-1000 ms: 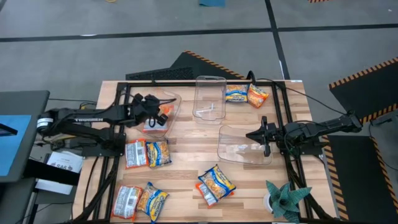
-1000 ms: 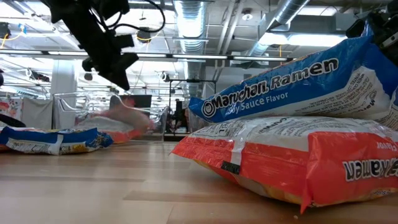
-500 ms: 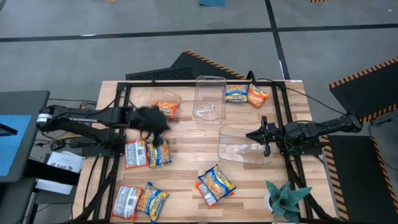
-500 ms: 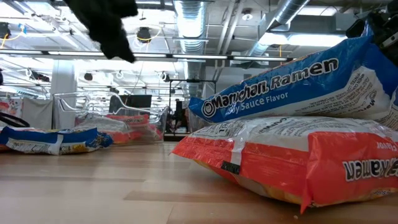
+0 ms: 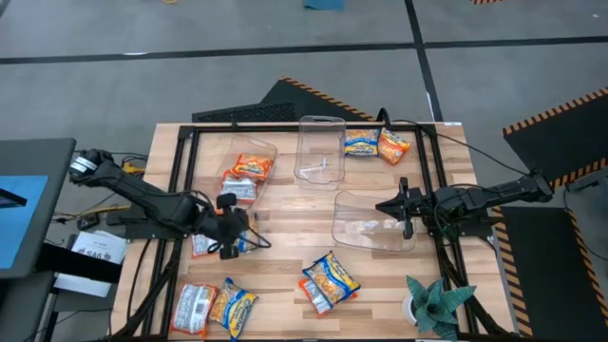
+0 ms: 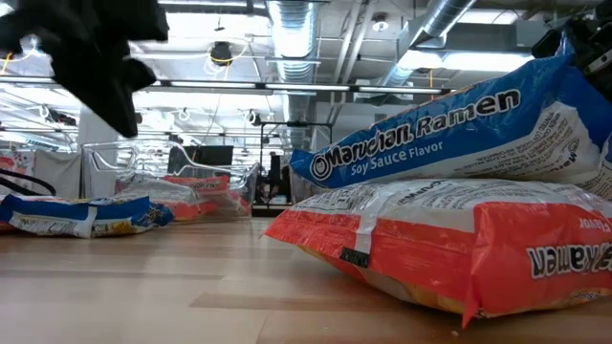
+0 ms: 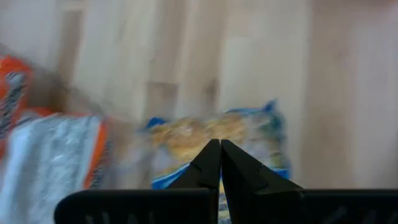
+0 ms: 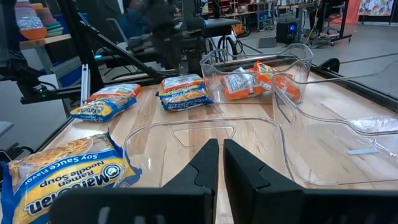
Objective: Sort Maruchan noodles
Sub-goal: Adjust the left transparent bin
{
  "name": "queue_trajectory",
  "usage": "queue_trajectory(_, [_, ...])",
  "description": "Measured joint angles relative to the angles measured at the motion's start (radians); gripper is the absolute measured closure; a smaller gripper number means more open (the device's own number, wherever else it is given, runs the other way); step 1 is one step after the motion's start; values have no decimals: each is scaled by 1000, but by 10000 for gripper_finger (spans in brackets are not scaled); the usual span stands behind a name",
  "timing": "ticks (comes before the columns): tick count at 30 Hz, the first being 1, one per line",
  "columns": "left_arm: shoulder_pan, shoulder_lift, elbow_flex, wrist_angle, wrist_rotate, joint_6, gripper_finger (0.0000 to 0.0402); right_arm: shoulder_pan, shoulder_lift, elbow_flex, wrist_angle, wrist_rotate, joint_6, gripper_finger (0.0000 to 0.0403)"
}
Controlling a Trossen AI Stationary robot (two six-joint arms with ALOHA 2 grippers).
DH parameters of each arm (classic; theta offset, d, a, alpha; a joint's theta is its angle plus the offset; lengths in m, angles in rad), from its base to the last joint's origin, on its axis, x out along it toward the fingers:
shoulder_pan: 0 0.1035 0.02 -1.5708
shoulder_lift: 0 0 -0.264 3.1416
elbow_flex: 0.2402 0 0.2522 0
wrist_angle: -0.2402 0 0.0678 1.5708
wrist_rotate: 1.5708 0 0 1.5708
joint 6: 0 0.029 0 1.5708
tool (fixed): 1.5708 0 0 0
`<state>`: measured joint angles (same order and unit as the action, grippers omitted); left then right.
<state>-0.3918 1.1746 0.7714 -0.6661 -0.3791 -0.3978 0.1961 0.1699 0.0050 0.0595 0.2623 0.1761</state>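
L gripper (image 5: 231, 231) pressed together, empty, over blue packet (image 5: 243, 235) beside silver packet (image 5: 204, 236). R gripper (image 5: 403, 208) nearly together, empty, at bin (image 5: 366, 223) rim.

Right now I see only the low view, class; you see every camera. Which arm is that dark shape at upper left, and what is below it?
Observer: The left arm. Its left gripper hangs over a blue-yellow packet, beside a silver-white packet.
Operator: Are its fingers open?
Observer: No, the fingers are shut, with nothing between them.
Operator: And the other arm?
Observer: The right gripper waits at the rim of a clear bin.
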Motion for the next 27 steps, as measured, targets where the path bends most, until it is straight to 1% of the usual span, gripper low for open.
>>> queue_trajectory(4, [41, 46, -12, -3, -35, 10, 401, 0, 0, 0, 0, 0, 0, 353])
queue_trajectory(12, [133, 152, -18, 13, -77, 95, 401, 0, 0, 0, 0, 0, 0, 353])
queue_trajectory(17, [185, 185, -18, 109, -85, 213, 401, 0, 0, 0, 0, 0, 0, 353])
queue_trajectory(21, [232, 186, -18, 178, -104, 319, 401, 0, 0, 0, 0, 0, 0, 353])
queue_trajectory(27, [317, 186, -18, 221, -105, 433, 401, 0, 0, 0, 0, 0, 0, 353])
